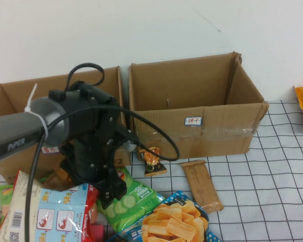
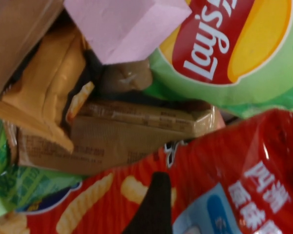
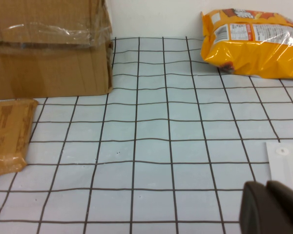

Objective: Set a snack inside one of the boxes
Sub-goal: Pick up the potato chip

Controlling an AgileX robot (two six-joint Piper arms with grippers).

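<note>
My left gripper [image 1: 111, 193] hangs low over a heap of snack bags at the front left, in front of the left cardboard box [image 1: 10, 101]. In the left wrist view one dark finger [image 2: 154, 204] shows over a red snack bag [image 2: 244, 161]; no second finger lies against it, so the jaws stand apart and empty. A green Lay's bag [image 2: 234, 44], a pink carton [image 2: 127, 24] and a brown wrapped bar [image 2: 117, 131] lie close by. My right gripper [image 3: 266, 187] is shut and empty low over the gridded table, out of the high view. The right box [image 1: 192, 108] stands open.
A brown bar [image 1: 202, 184] and a small orange packet [image 1: 152, 160] lie before the right box. A green cucumber bag [image 1: 131, 199], a blue chip bag [image 1: 177, 222] and a white shrimp bag [image 1: 55, 217] fill the front left. An orange bag [image 3: 254, 41] lies far right.
</note>
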